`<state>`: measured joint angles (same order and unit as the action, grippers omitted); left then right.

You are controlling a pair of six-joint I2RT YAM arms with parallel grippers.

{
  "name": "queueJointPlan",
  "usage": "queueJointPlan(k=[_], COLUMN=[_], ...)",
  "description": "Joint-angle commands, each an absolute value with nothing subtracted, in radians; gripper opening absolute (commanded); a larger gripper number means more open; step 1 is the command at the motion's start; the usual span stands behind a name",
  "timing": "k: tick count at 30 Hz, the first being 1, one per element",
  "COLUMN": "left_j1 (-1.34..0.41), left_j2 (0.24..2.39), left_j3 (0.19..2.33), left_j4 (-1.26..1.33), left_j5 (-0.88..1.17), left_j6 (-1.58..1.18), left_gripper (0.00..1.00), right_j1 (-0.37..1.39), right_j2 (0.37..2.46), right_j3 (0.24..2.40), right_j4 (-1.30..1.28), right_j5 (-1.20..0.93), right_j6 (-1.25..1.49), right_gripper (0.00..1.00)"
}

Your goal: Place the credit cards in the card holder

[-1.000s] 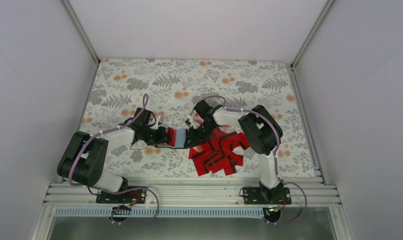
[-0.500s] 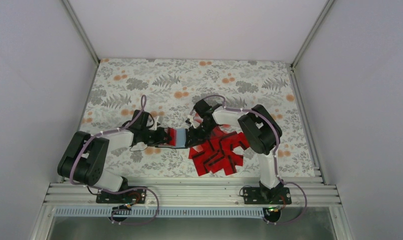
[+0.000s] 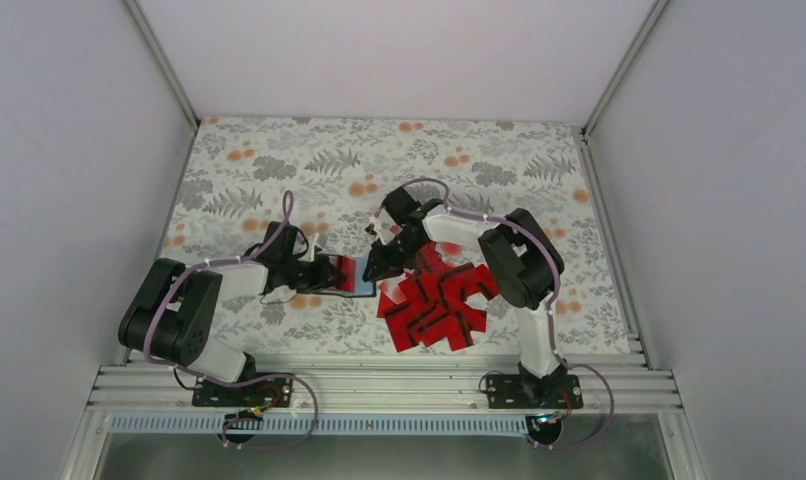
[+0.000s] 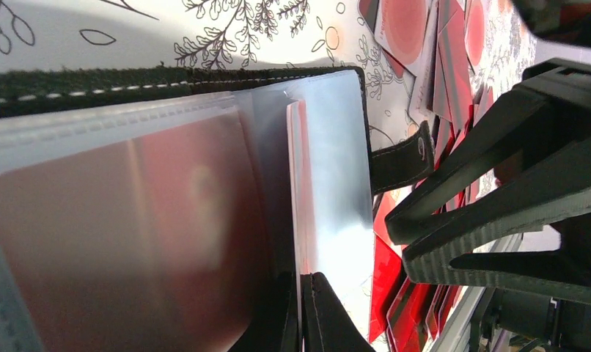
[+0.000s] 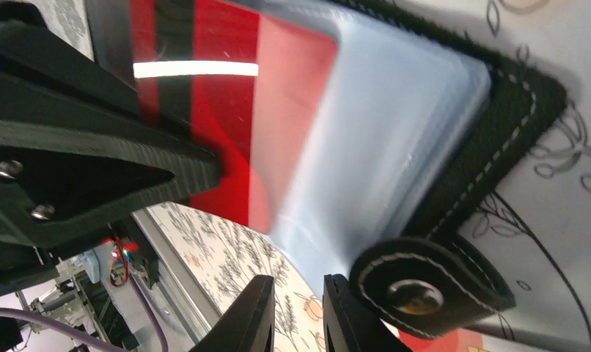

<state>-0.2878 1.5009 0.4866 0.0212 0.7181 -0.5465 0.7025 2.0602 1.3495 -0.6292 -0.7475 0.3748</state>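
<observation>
Toward the bench's front edge, the left gripper [image 4: 301, 304] clamps a red credit card at the card holder [image 3: 355, 273], the right gripper's [image 5: 298, 315] jaws narrowly parted, empty

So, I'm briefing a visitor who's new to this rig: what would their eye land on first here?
Most likely the heap of bright red credit cards fanned out on the floral cloth before the right arm. Next, the black card holder lying open mid-table under the left claw, a red card showing through its clear sleeve.
</observation>
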Motion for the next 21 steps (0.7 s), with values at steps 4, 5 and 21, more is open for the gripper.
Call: queueJointPlan(k=[4, 5, 21], left_j1=[-0.288, -0.287, -0.287], left_j2=[1.509, 1.506, 1.484], left_j3=[0.489, 0.493, 0.525], left_j4=[-0.043, -0.058, -0.143], left_j5=[0.689, 0.681, 0.645], left_j6=[-0.515, -0.51, -0.475], left_gripper=[0.06, 0.07, 0.16], right_j1=[0.712, 0.712, 0.712], right_j2=[2.047, 2.051, 2.085], right_j3=[1.394, 1.396, 1.397], right_j4=[-0.586, -0.584, -0.601], right_j5=[-0.721, -0.712, -0.606], right_j6=[0.432, 0.439, 0.482], right_gripper=[0.18, 0.18, 0.17])
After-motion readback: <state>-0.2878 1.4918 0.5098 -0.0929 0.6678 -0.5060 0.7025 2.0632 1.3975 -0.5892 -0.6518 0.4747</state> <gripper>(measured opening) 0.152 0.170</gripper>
